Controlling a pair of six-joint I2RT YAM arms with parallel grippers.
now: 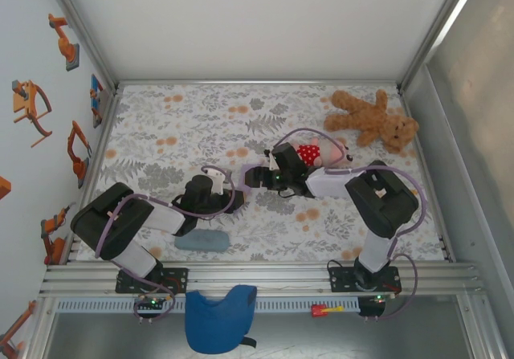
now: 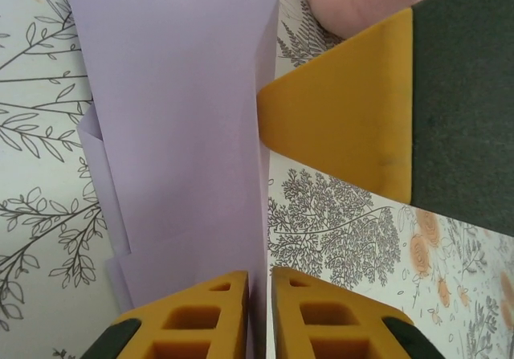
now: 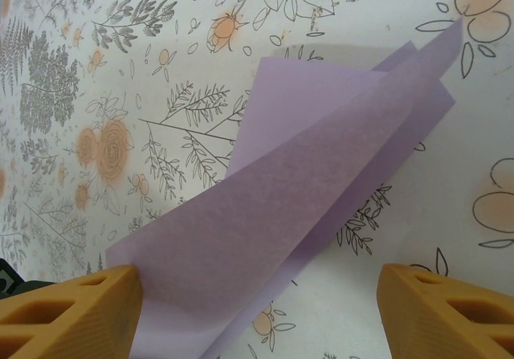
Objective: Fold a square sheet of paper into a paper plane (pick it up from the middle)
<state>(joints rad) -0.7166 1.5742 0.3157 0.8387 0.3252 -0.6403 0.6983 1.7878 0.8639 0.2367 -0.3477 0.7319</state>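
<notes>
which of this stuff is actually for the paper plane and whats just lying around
For the job:
- paper, folded, its edge loose between the left gripper's jaws

Lying about:
- teddy
- pad
- blue cloth
- small red item

Both arms folded low, grippers meeting head-on at mid-table.
Left arm reaches right from its near-left base. The left gripper has its jaws almost together, the sheet's edge loose between them. Right arm reaches left from its near-right base. The right gripper has its jaws spread wide, one finger close ahead of the left gripper.
</notes>
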